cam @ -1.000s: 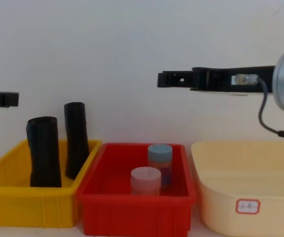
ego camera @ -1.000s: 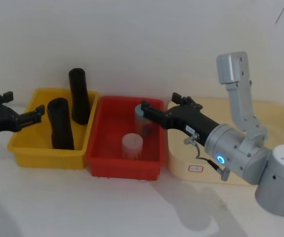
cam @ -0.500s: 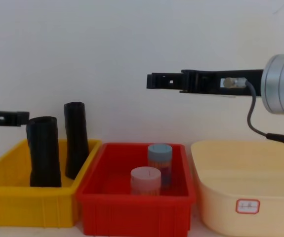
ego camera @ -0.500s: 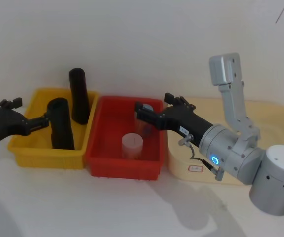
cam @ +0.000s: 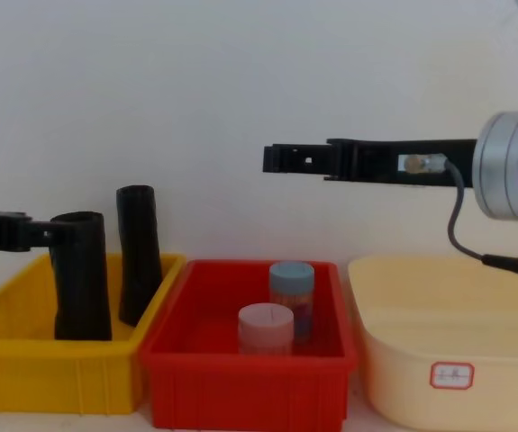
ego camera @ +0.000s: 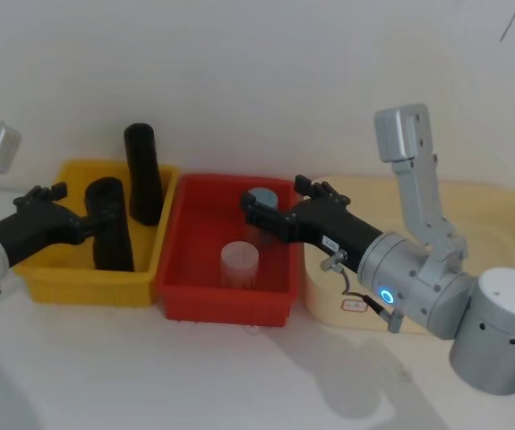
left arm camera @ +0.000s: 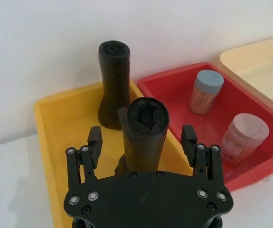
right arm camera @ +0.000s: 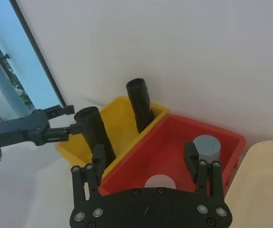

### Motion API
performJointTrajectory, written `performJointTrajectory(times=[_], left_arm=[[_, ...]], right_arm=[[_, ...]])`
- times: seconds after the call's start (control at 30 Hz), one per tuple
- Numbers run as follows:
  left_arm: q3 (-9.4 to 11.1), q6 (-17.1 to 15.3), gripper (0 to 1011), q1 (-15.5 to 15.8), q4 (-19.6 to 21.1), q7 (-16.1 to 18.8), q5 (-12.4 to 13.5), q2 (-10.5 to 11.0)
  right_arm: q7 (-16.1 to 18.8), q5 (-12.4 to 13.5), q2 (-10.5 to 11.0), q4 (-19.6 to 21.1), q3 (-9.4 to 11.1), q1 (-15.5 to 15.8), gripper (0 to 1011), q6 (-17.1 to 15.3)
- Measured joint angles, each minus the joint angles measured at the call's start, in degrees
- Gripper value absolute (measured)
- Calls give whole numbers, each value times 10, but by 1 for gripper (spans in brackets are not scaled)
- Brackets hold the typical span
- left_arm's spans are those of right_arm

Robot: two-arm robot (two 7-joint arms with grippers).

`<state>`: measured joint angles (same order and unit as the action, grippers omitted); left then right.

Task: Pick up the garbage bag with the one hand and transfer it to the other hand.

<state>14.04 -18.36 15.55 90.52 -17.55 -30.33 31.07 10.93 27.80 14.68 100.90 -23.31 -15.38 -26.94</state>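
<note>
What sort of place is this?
Probably a robot test bench: yellow bin, red bin and cream tub on a white table, left gripper open around a garbage bag, right gripper open above the red bin.

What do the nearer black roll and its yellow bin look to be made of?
Garbage bag: likely thin plastic film rolled tight; matte black, creased folds at its top. Yellow bin: probably moulded hard plastic; smooth, faintly glossy walls. Left gripper stands open around the roll; right gripper hovers open above the red bin.

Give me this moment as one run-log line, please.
left gripper: open, straddling garbage bag in yellow bin | right gripper: open, above red bin | garbage bag: upright, ungripped
</note>
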Motion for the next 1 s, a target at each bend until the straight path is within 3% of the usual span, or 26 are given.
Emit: performJointTrajectory(times=[0.4,0.67,0.83,1.0], left_arm=[[19,8,1001,31,-41,12,16,-35],[25,10,1000,43,-56,17,25,-48],[27,10,926,48,-61,19,28,-52],[29,11,774,51,-66,21,30,-56]], right_arm=[[1,8,1,-8,-6,-3,1000,1],[2,16,2,-13,-8,-4,1000,2],[2,19,2,-15,-8,-4,999,2],[1,21,3,-21,-11,-8,1000,0]])
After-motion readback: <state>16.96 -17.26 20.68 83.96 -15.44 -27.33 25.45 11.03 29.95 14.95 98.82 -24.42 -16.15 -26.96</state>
